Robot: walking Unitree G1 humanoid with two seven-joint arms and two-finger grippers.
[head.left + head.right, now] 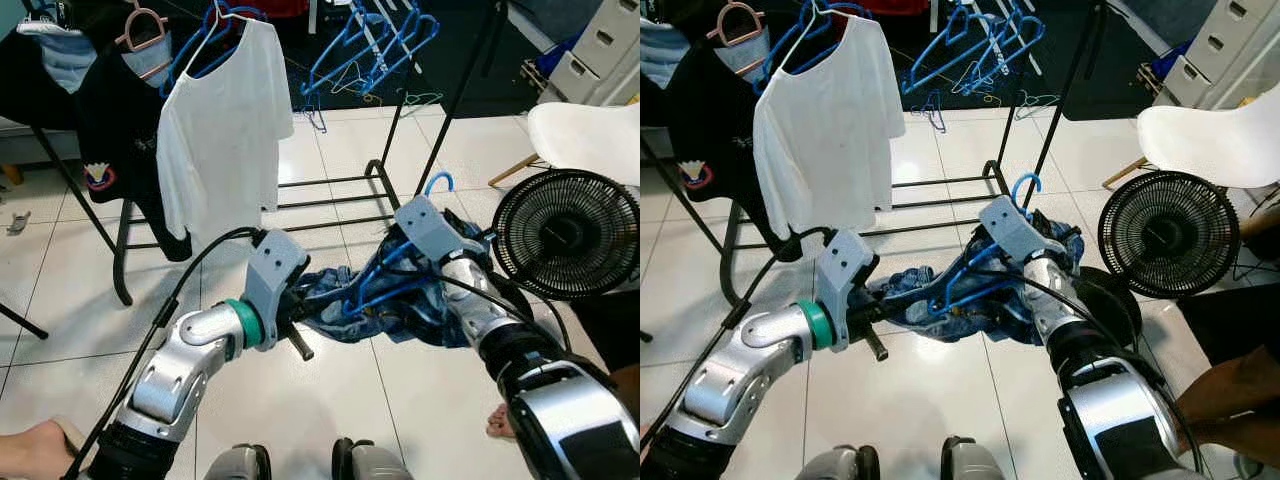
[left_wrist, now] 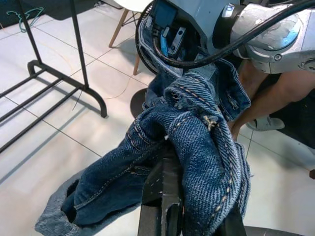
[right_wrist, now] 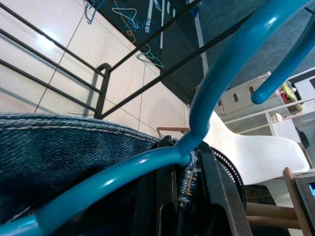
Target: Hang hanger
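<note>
Right claw (image 3: pixel 184 196) clamped on the blue plastic hanger (image 1: pixel 385 280), with a fold of the dark blue denim jeans (image 1: pixel 345 305) pinched between the black fingers; hook of the hanger rising just above the right wrist. Left claw (image 2: pixel 165 206) closed on the other end of the same jeans, cloth draped over its fingers. Jeans slung between both claws above the white tiled floor (image 1: pixel 330 400), in front of the black metal clothes rack (image 1: pixel 330 195). On that rack, to the left: a white T-shirt (image 1: pixel 215 130) on a pale hanger and a black garment (image 1: pixel 110 120) with a small badge, unreadable. Beyond the rack, loose blue hangers (image 1: pixel 365 50) on the floor. Right of the rack, close to the right arm, a black round floor fan (image 1: pixel 565 235) and a white chair (image 1: pixel 590 135). Open tiles between rack base and jeans. No legible writing.
</note>
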